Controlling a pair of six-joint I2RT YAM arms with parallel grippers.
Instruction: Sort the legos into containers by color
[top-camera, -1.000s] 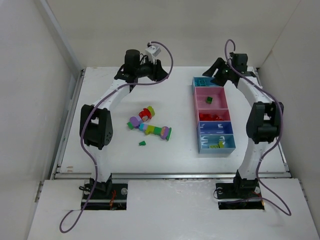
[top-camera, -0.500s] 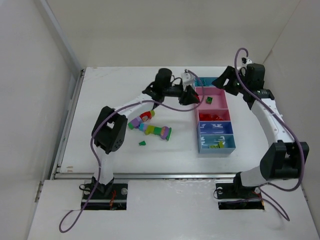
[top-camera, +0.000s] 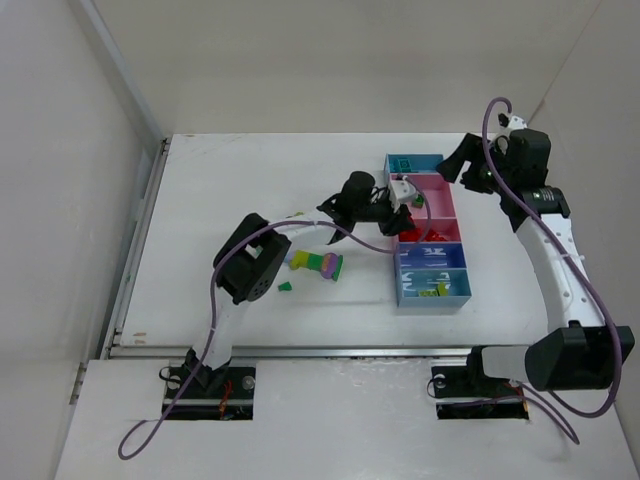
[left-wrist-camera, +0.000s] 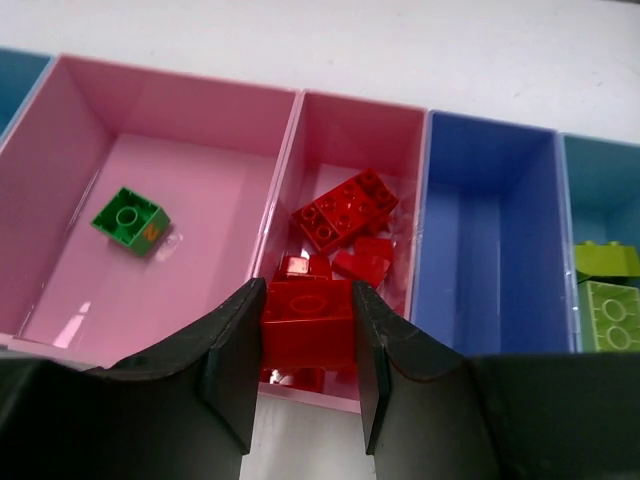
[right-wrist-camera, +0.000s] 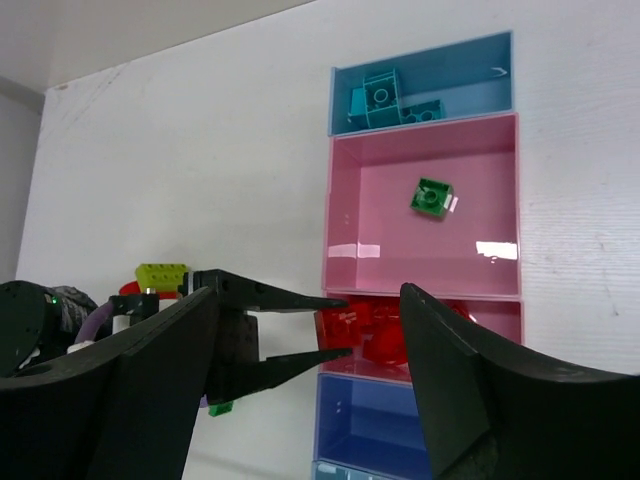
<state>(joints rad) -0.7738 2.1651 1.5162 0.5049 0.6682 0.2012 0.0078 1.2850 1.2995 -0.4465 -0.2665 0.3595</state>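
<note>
I have the left gripper (left-wrist-camera: 307, 292) pinched narrow on a red brick (left-wrist-camera: 307, 328), with its flat sides between the two pads, so it hangs square and should drop cleanly when I let go. Just ahead of and below the jaws is the second pink bin (left-wrist-camera: 360, 125), which already holds a heap of red bricks (left-wrist-camera: 345, 210); that is why the brick is here. It sits over the bin's near end, far enough inside, so I judge no more reach is needed before release. To the gripper's left is the first pink bin (left-wrist-camera: 180, 100) with one green brick (left-wrist-camera: 130, 220). To its right is the dark blue bin (left-wrist-camera: 490, 160), where I see no bricks from the wrist view. The left arm is stretched long and low across the table, elbow trailing behind. The right gripper (right-wrist-camera: 310, 295) stands wide with nothing in it, raised beyond the strip and looking down on the bins, clear of the drop. Behind the left gripper, loose bricks (top-camera: 318, 263) wait on the table.
</note>
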